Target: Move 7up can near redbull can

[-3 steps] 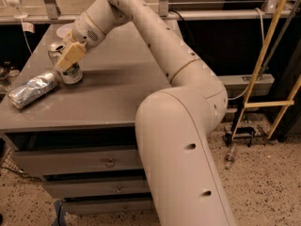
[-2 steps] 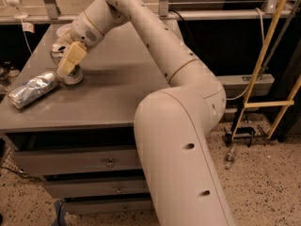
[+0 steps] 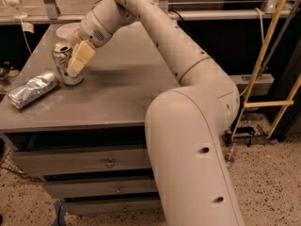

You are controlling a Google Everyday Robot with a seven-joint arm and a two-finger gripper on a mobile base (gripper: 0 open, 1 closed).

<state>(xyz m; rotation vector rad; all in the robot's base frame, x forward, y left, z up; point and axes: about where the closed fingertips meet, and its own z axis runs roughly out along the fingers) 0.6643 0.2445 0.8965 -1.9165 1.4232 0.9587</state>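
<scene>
We see the 7up can (image 3: 60, 62) standing upright on the grey bench (image 3: 127, 95), close to the left edge and about midway between its back and front. The gripper (image 3: 70, 66) reaches down to it from the back right, at the end of the pale arm (image 3: 155, 36). One cream-coloured pad lies across the can's right side, and the other side of the jaws is behind the can, and they are open, not clenched on it. The redbull can (image 3: 33, 89) lies on its side towards the front-left corner of the bench, just beside the 7up can, its near end almost at that can's base. A white bowl (image 3: 66, 29) sits near the back edge, behind the gripper.
</scene>
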